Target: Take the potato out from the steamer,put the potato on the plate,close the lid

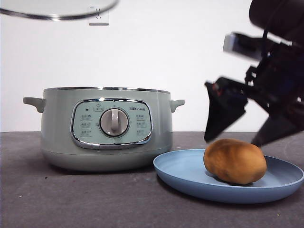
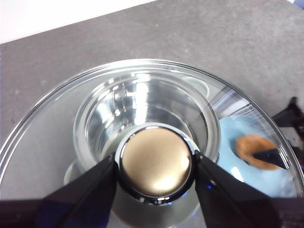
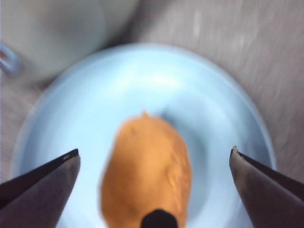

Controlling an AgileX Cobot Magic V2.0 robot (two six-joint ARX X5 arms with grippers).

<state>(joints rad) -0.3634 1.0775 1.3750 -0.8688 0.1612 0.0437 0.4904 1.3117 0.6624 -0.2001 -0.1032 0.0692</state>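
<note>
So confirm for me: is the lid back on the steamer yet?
No: the left gripper holds the lid by its knob, high above the open steamer.

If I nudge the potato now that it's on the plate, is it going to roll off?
The potato is oval and rests on its long side, so it would probably rock or roll sideways. The plate has a slightly raised rim that may stop a slow roll. The right gripper hangs open above it, so nothing steadies it.

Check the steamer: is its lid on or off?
Off. The steamer stands uncovered, and the left gripper holds the lid by its knob up above it.
</note>
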